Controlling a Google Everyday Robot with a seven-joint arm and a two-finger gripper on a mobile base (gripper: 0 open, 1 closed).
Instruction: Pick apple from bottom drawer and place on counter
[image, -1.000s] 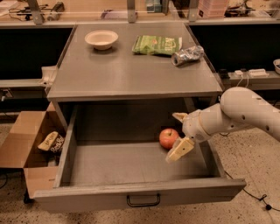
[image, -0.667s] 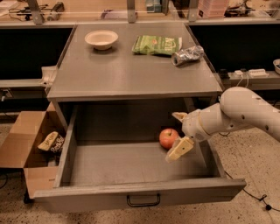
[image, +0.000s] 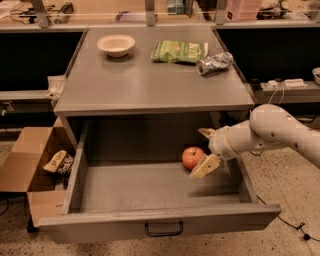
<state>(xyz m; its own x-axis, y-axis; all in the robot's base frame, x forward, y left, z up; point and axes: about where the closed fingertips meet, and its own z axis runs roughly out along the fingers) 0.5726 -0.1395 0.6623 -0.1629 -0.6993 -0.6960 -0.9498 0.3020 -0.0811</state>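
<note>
Gripper (image: 204, 150) sits low inside the right part of the bottom drawer (image: 160, 222), its two pale wedge-shaped fingers spread wide and closed on nothing. One round red-orange apple (image: 192, 157) lies on the drawer floor just left of it, partly between the fingertips; contact cannot be told. It is the only thing in this deep grey box drawer, which is pulled out and has one dark bar handle on its front. On the matte grey counter (image: 150, 85) above are three items: one shallow cream bowl (image: 116, 44), one green crinkled snack bag (image: 180, 51) and one crushed silver can (image: 214, 63). One open cardboard box (image: 27, 165) on the left holds packets.
</note>
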